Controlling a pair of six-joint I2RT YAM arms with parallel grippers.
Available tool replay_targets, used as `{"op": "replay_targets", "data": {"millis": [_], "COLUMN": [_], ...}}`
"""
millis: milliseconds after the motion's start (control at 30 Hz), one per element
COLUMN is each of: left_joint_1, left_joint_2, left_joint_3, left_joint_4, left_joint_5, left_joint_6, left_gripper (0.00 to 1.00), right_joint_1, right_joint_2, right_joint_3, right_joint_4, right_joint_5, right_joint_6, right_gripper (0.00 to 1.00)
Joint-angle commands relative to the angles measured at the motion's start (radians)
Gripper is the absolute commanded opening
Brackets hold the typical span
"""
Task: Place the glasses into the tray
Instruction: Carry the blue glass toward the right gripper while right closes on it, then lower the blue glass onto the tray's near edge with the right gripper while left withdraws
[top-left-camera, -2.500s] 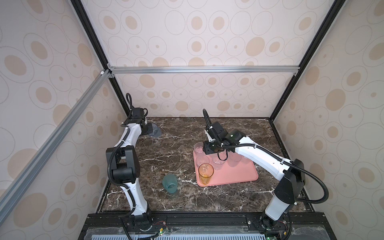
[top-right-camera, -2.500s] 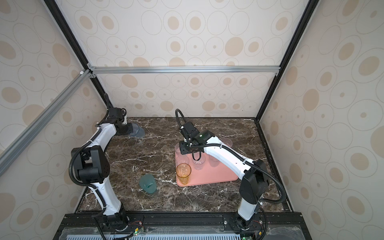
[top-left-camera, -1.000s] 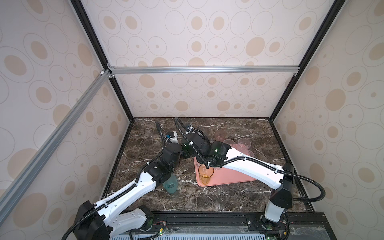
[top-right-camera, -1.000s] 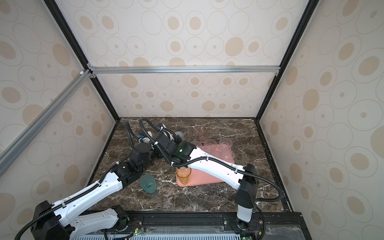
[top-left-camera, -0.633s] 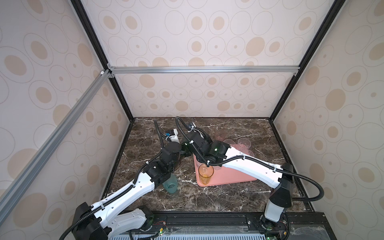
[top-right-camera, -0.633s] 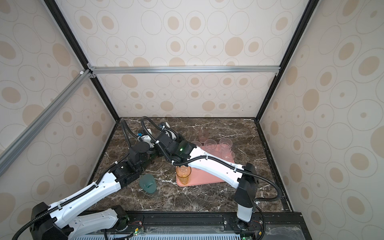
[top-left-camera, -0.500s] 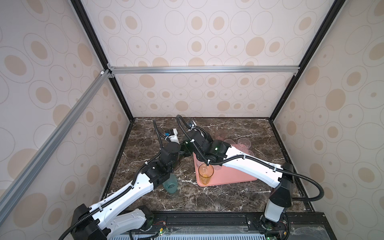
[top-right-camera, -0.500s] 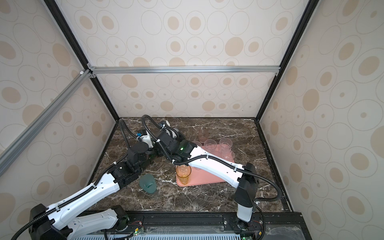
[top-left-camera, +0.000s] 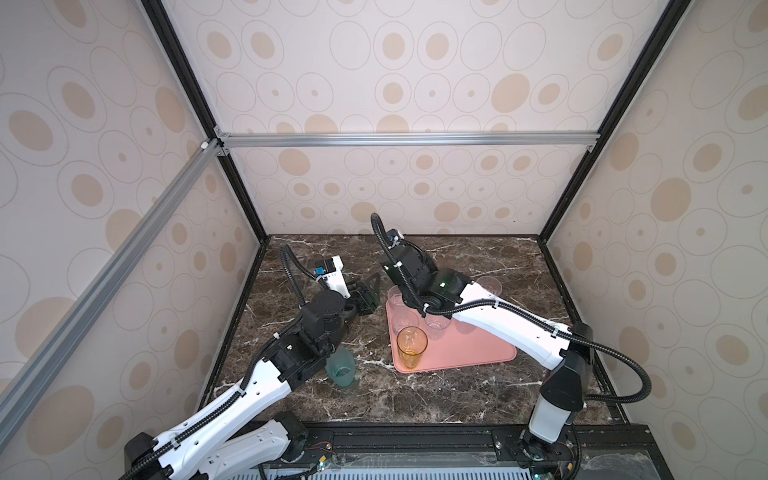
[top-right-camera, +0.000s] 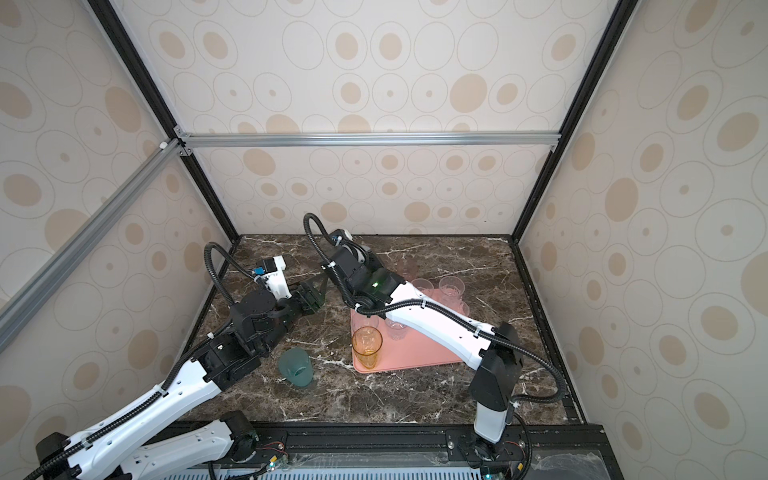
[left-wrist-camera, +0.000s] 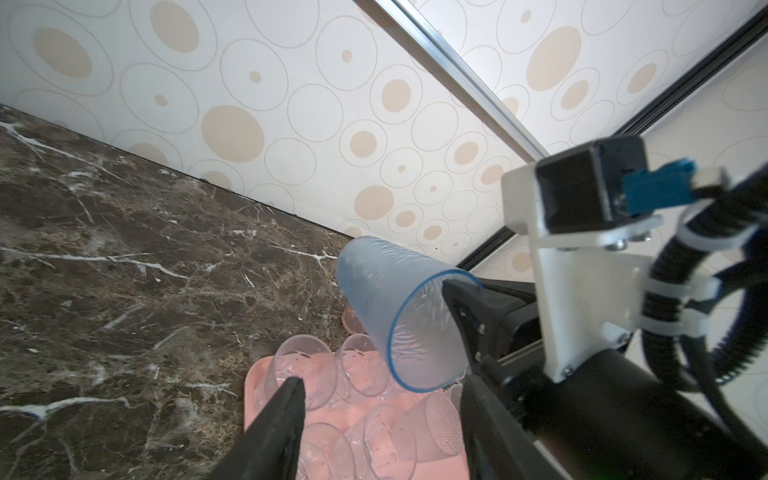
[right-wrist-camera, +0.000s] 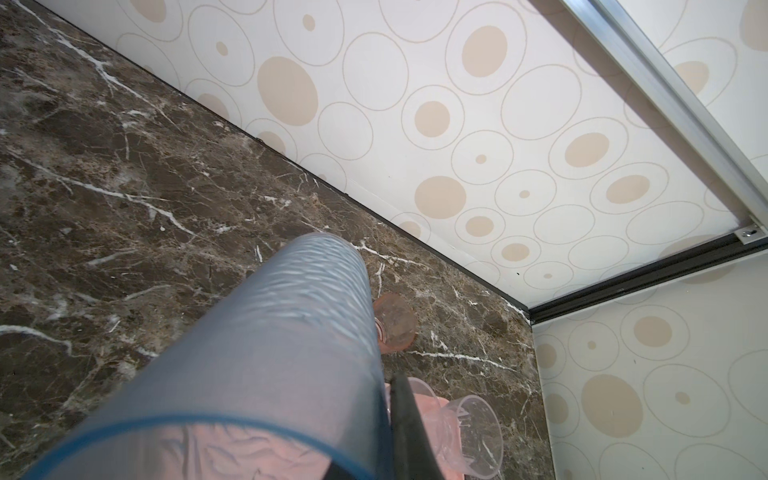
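The blue-grey glass (left-wrist-camera: 399, 316), translucent and rippled, hangs tipped sideways at the edge of the pink tray (top-left-camera: 478, 353). The right gripper (left-wrist-camera: 453, 293) pinches its rim. The left gripper (left-wrist-camera: 380, 386) has its jaws apart.

Dark marble tabletop (top-left-camera: 457, 395), bearing salmon-pink tray (top-left-camera: 478, 353), teal glass (top-left-camera: 341, 368) near it, pink glass (top-right-camera: 406, 269) behind
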Motion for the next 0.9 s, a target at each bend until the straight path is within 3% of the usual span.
{"op": "replay_targets", "data": {"millis": [0,200,433,533,700,867], "left_joint_1": [-0.009,-0.022,-0.135,-0.184,-0.202,-0.206], "left_joint_2": [0.010,0.068,0.087,0.086,0.075,0.086], "left_joint_3": [-0.019,-0.011,-0.025,-0.045,-0.087,-0.106], "left_joint_4": [-0.034,-0.060,-0.001,0.032,0.087,0.127], "left_joint_5": [-0.052,-0.056,-0.171,-0.216,-0.218,-0.195], "left_joint_6": [0.097,0.179,0.387,0.472,0.504,0.483], "left_gripper": [0.61,0.62,0.62,0.62,0.62,0.62], "right_joint_1": [-0.047,-0.166,-0.373,-0.410,-0.410,-0.408], "right_joint_2": [-0.124,-0.266,-0.419,-0.456,-0.483,-0.517], "right_joint_3": [0.017,0.002,-0.047,-0.067,-0.148,-0.356], "right_joint_4": [-0.101,-0.383,-0.717,-0.813,-0.870,-0.732], "right_joint_5": [-0.017,-0.120,-0.422,-0.517,-0.685,-0.881], "right_joint_6": [0.043,0.199,0.372,0.410,0.486,0.573], "right_gripper": [0.07,0.07,0.06,0.06,0.05,0.03]}}
